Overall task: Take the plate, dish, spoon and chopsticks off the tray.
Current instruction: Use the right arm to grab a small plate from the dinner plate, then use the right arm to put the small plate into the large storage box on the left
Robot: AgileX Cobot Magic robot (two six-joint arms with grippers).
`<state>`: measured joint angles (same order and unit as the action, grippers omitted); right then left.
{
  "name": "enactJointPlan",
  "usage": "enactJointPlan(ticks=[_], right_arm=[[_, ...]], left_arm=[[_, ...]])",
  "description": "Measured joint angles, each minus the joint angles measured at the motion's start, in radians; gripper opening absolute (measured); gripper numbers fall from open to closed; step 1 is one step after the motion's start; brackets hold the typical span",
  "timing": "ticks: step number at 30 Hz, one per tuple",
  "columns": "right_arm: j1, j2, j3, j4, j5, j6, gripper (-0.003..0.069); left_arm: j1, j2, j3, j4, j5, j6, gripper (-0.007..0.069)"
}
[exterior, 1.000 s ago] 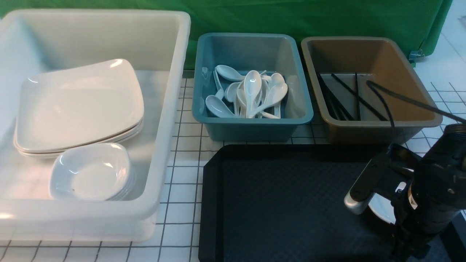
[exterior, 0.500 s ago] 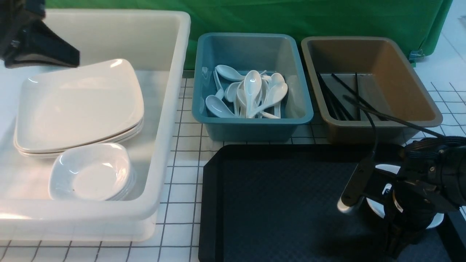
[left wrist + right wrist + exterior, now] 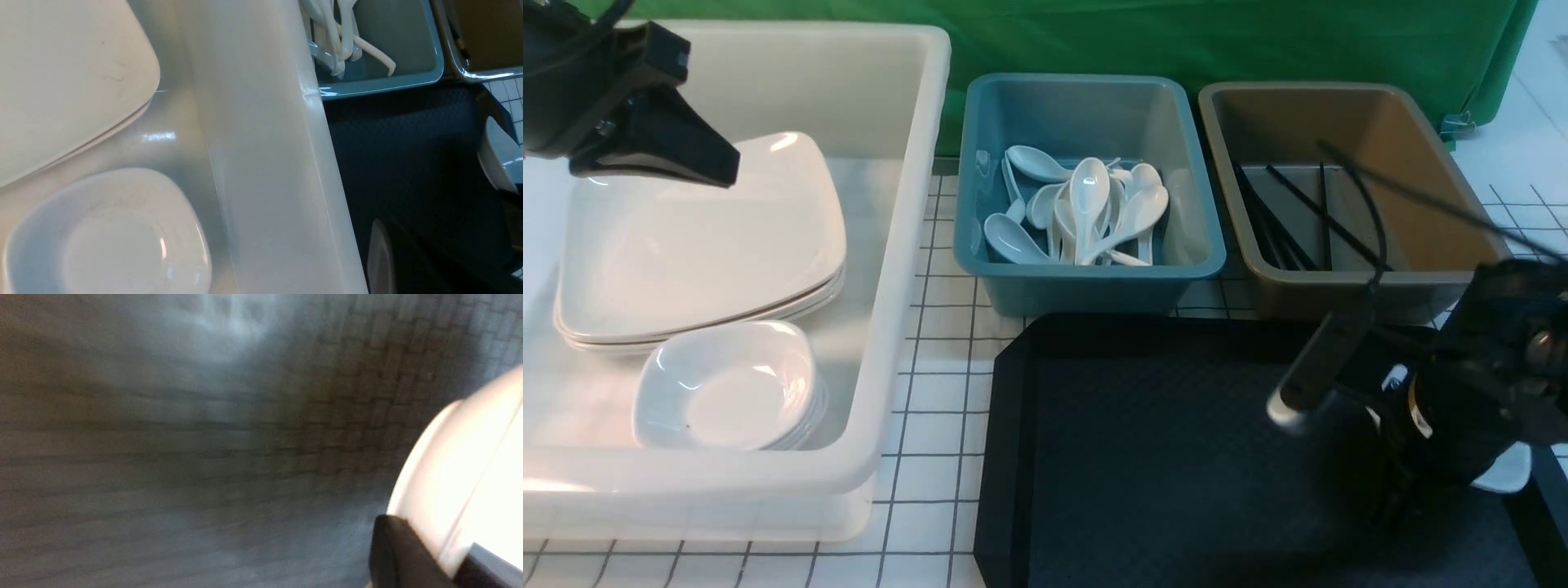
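The black tray [image 3: 1176,457] lies in front of the blue and brown tubs. A small white dish [image 3: 1503,478] sits tilted over its right end, mostly hidden behind my right arm. My right gripper [image 3: 452,561] is shut on the dish [image 3: 461,457] at its rim, one finger on each side. The rest of the tray [image 3: 408,155] shows bare. My left gripper [image 3: 723,167] is shut and empty above the stacked square plates [image 3: 703,237] in the white tub. Spoons [image 3: 1086,204] lie in the blue tub and chopsticks [image 3: 1282,220] in the brown tub.
The big white tub [image 3: 907,245] at the left also holds a stack of small dishes [image 3: 727,384]. The blue tub [image 3: 1094,282] and brown tub [image 3: 1347,286] stand side by side behind the tray. A green cloth hangs at the back. The table is white with a grid.
My right gripper has closed on the dish's rim and risen a little. The tray has slid slightly right and away. My left gripper has come into view over the white tub, moving right.
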<state>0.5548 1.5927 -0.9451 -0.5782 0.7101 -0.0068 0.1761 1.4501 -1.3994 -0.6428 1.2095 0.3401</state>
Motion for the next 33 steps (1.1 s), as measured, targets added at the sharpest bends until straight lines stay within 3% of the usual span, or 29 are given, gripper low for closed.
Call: enactJointPlan(ticks=[5,9,16,22,27,33], right_arm=[[0.160,-0.164,-0.236,0.282,0.090,-0.098,0.0073],[0.263,-0.195,-0.374,0.407,0.081,-0.168,0.0073],[0.439,0.013,-0.705,0.673,0.018,-0.435,0.0073],[0.491,0.325,-0.986,0.695,0.013,-0.586,0.0073],[0.497,0.560,-1.223,0.685,0.013,-0.674,0.0073],[0.497,0.759,-1.368,0.601,0.006,-0.691,0.0073]], left_arm=[[0.000,-0.005,0.000,0.011,-0.040,-0.005,0.0004],[0.011,-0.005,0.000,-0.001,-0.033,-0.024,0.0004],[0.217,-0.012,-0.068,-0.151,0.002,-0.034,0.0004],[0.353,-0.061,-0.080,-0.082,0.004,-0.065,0.0004],[0.361,-0.096,-0.080,0.019,0.006,-0.087,0.0004],[0.361,-0.100,-0.080,0.042,0.009,-0.090,0.0004]])
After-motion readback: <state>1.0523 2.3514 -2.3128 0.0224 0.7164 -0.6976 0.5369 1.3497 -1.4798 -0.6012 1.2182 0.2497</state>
